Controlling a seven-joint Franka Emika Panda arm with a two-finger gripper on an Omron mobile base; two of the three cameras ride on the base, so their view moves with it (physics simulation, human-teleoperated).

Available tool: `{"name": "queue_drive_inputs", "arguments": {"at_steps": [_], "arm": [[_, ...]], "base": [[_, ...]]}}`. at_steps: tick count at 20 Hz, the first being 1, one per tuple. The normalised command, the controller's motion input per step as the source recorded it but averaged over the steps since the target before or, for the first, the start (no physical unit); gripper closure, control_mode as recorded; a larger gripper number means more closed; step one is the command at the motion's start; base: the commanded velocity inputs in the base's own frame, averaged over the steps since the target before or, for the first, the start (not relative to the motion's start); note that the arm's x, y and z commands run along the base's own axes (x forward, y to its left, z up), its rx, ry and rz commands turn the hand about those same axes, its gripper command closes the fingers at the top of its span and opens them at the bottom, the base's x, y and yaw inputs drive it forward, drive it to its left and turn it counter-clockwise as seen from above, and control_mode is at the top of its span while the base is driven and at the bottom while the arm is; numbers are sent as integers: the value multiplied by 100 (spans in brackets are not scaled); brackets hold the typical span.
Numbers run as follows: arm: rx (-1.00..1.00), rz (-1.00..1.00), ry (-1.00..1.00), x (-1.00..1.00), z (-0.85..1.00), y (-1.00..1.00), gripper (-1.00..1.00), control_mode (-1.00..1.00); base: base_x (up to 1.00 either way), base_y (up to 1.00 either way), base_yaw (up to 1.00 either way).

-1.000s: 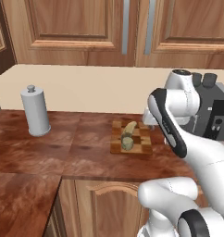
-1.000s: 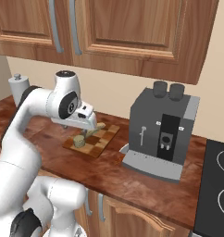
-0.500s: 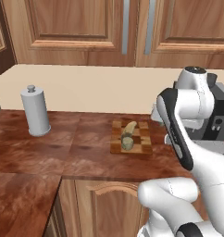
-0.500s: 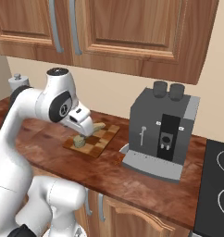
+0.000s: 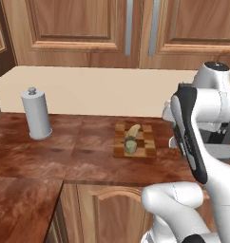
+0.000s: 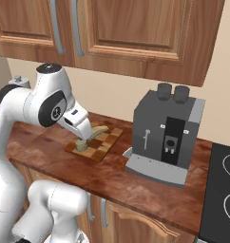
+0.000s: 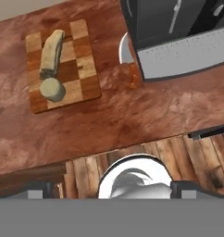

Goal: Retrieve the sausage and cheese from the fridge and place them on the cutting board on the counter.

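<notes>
Gripper (image 6: 90, 134) wide open, empty (over counter's front edge)

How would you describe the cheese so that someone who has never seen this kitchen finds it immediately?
Start at the grey coffee machine on the dark wooden counter; to its left lies a small checkered cutting board. The cheese is the short round yellowish puck on that board, touching one end of the sausage, which is a long pale piece, not round.

Glossy white rounded arm (image 6: 22, 118), dark grey joints — black elbow band
</notes>
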Motion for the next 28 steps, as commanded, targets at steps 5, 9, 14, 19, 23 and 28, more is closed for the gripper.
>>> {"name": "queue_drive_inputs", "arguments": {"at_steps": [5,9,14,19,23,28], "arm": [[-2,28,-3,-66,4,-3,-100,-100],[-6,15,0,-35,1,15,-100,-100],[-7,10,0,-21,1,28,-100,-100],[-10,16,4,-4,0,24,-100,-100],[-5,8,5,0,0,16,-100,100],[0,0,0,0,0,0,-100,100]], "base": [[0,0,0],[0,0,0],[0,0,0],[0,0,0],[0,3,4],[-2,0,1]]}}
